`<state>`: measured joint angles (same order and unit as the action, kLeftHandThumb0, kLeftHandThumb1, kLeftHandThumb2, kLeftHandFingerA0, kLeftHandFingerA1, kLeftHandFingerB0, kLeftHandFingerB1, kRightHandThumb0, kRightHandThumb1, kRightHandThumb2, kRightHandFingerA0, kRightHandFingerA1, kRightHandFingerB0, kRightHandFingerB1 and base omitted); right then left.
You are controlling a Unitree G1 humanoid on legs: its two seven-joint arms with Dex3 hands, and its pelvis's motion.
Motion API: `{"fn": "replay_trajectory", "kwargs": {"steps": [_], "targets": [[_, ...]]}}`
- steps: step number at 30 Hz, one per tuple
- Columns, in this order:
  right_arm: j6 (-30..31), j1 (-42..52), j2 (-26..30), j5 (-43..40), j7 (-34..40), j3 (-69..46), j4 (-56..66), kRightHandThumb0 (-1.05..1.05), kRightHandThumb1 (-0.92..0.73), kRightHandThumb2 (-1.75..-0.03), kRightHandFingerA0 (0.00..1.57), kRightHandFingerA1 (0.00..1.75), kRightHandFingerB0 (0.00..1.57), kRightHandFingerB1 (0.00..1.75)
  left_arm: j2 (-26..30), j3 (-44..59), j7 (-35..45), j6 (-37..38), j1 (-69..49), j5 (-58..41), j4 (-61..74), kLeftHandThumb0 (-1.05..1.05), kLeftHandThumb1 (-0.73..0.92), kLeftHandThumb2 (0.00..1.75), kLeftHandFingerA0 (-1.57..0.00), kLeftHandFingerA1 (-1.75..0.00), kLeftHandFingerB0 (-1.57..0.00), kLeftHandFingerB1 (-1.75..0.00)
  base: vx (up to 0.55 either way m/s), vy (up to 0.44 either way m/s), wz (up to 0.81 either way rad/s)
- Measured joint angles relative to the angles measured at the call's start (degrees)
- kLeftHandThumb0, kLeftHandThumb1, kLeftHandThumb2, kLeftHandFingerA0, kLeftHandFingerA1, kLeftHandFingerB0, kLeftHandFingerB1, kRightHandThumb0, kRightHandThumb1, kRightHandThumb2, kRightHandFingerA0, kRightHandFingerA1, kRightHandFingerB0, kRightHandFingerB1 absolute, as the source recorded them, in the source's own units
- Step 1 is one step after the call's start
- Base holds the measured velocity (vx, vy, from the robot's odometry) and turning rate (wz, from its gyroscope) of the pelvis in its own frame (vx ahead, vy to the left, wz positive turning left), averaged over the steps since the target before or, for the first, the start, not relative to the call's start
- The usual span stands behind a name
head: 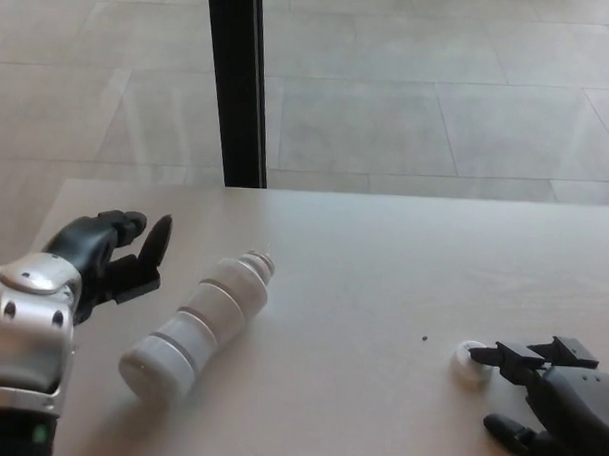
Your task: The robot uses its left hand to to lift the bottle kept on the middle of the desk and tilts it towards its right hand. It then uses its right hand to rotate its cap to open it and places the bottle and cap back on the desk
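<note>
A white ribbed bottle (197, 320) lies on its side on the pale desk (383, 261), its uncapped neck pointing up and to the right. My left hand (108, 253) hovers just left of it, open, fingers spread and apart from the bottle. The small white cap (468, 358) rests on the desk at the lower right. My right hand (548, 405) sits right beside the cap, fingers apart, one fingertip close to or touching it; it holds nothing.
A black vertical post (237, 86) stands behind the desk's far edge, in front of a tiled floor (439, 93). A tiny dark speck (425, 339) lies on the desk left of the cap.
</note>
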<state>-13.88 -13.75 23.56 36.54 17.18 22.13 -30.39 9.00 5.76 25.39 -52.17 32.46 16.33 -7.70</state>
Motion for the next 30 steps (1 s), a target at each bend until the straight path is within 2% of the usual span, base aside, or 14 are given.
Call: {"fn": "replay_trajectory", "kwargs": {"steps": [3, 5, 6, 7, 11, 12, 14, 15, 18, 21, 23, 25, 26, 30], "targets": [[-1.5, 0.2, 0.0, -1.0, 0.2, -1.5, -0.9, -0.47, -0.65, -0.58, 0.23, 1.02, 0.43, 0.47, -0.2, 1.5, -0.5, 0.0, -1.6, -1.9, 0.0, -1.01, 0.81, 0.92, 0.00, 0.00, 0.00, 0.00, 0.00, 0.000, 0.00], [-1.6, 0.6, 0.1, -1.3, 0.1, -2.3, -0.2, -0.57, -0.51, -0.90, 0.33, 0.77, 0.35, 0.55, 0.0, 1.8, -0.6, 0.0, -2.4, -2.5, 0.2, -0.97, 0.92, 0.82, 0.00, 0.00, 0.00, 0.00, 0.00, 0.000, 0.00], [-1.2, 1.4, 0.6, -1.6, -0.5, -3.1, 1.2, -0.67, -0.57, -0.91, 0.25, 0.76, 0.14, 0.47, 0.4, 1.9, -0.5, 0.0, -3.5, -3.1, 1.0, -1.05, 0.83, 1.24, 0.00, -0.24, 0.00, -0.01, 0.00, 0.000, 0.00], [-0.9, 2.1, 1.2, -1.9, -1.1, -4.3, 2.5, -0.86, -0.64, -1.01, 0.05, 0.64, 0.00, 0.16, 1.0, 2.3, -0.4, 0.0, -4.9, -3.6, 2.0, -1.05, 0.84, 1.24, 0.00, -0.25, 0.00, -0.05, 0.00, 0.000, 0.00], [0.4, 4.8, 5.3, -4.8, -4.5, -11.4, 6.8, -0.89, -0.64, -1.01, 0.01, 0.22, 0.00, 0.13, 2.5, 6.9, -0.4, 0.0, -11.1, -5.5, 6.0, -1.03, 0.76, 1.16, 0.00, -0.25, 0.00, -0.01, 0.00, 0.000, 0.00], [0.5, 4.9, 5.6, -5.1, -4.8, -12.0, 7.2, -0.97, -0.68, -1.00, 0.00, 0.12, 0.00, 0.00, 2.5, 7.5, -0.4, 0.0, -11.5, -5.7, 6.1, -0.98, 0.91, 0.68, 0.00, 0.00, 0.00, 0.00, 0.00, 0.000, 0.00], [0.6, 5.0, 6.5, -6.7, -6.0, -15.1, 8.7, -0.94, -0.67, -0.98, 0.00, 0.12, 0.00, 0.00, 2.5, 10.3, -0.4, 0.1, -13.1, -6.7, 6.6, -0.96, 0.92, 0.70, 0.00, 0.00, 0.00, 0.00, 0.00, 0.000, 0.00], [0.6, 5.1, 7.0, -7.6, -6.6, -16.7, 9.2, -0.96, -0.68, -1.00, 0.00, 0.15, 0.00, 0.00, 2.6, 11.7, -0.4, 0.4, -13.9, -7.1, 6.8, -1.02, 0.75, 1.15, 0.00, -0.27, 0.00, -0.05, 0.00, 0.000, 0.00], [0.6, 5.3, 9.1, -9.8, -8.4, -22.0, 10.7, -1.00, -0.69, -1.00, 0.00, 0.14, 0.00, 0.00, 3.1, 16.1, -0.1, 1.3, -16.0, -8.7, 6.8, -0.94, 0.74, 0.90, 0.00, 0.00, 0.00, -0.04, 0.00, 0.000, 0.00], [0.7, 5.9, 11.5, -12.1, -10.0, -27.3, 11.2, -0.83, -0.60, -0.91, 0.00, 0.20, 0.02, 0.07, 4.5, 20.5, 0.1, 1.8, -17.9, -10.0, 6.5, -1.04, 0.70, 1.15, 0.00, -0.24, 0.00, -0.06, 0.00, 0.000, 0.00], [0.8, 6.6, 13.0, -13.4, -11.0, -31.0, 11.2, -0.75, -0.58, -0.75, 0.00, 0.01, 0.01, 0.11, 5.5, 23.1, 0.1, 2.4, -19.1, -10.6, 5.9, -1.05, 0.75, 0.70, 0.00, 0.00, 0.00, -0.42, 0.00, 0.000, 0.00], [0.9, 7.2, 14.3, -14.9, -11.9, -34.9, 11.2, -0.94, -0.63, -0.97, 0.00, 0.20, 0.11, 0.09, 6.5, 26.1, 0.1, 2.5, -20.4, -11.2, 4.7, -1.05, 0.58, 1.10, 0.00, -0.18, -0.03, -0.31, 0.00, 0.000, 0.00], [1.0, 7.5, 15.1, -15.6, -12.4, -36.9, 11.2, -0.86, -0.59, -1.00, 0.00, 0.28, 0.00, 0.19, 6.9, 27.7, 0.1, 2.5, -21.2, -11.6, 4.1, -1.05, 0.75, 0.66, 0.00, -0.02, -0.02, -0.75, 0.00, 0.000, 0.00], [1.3, 9.1, 17.6, -17.8, -13.5, -44.1, 9.8, -0.75, -0.70, -0.73, 0.00, 0.04, 0.04, 0.26, 7.7, 34.7, 0.2, 3.0, -23.8, -13.6, 1.4, -1.05, 0.76, 0.69, 0.00, 0.00, 0.00, -0.35, 0.00, 0.000, 0.00]]}}
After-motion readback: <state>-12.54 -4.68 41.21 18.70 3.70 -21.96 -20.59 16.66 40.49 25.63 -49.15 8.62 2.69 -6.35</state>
